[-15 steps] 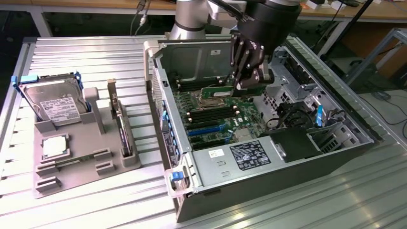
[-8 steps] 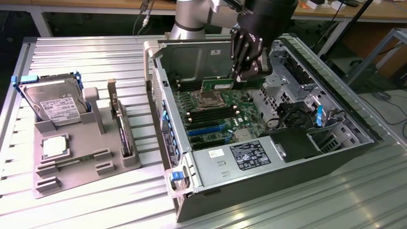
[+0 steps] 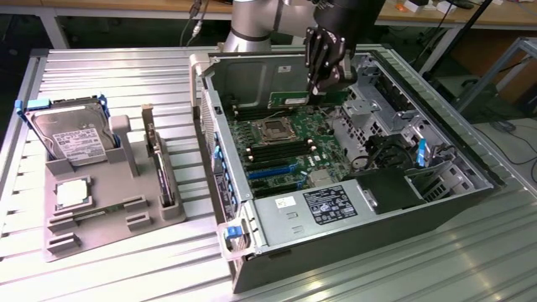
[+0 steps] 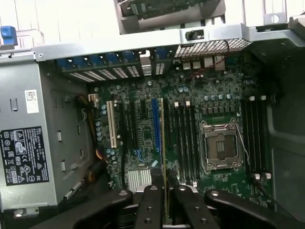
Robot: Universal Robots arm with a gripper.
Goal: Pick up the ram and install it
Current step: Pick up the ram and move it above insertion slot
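I have the gripper (image 3: 325, 82) pinched narrow on the ram (image 3: 293, 99), which hangs over the open computer case (image 3: 361, 217), above the motherboard (image 3: 290, 148). The fingers cover part of the stick. In the wrist view it is edge-on, a thin line between the fingers (image 4: 150, 202). I can't tell how near it is to the memory slots (image 4: 183, 138).

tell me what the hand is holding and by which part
The hand holds the ram, pinched by its two flat faces between the fingers, above the motherboard.
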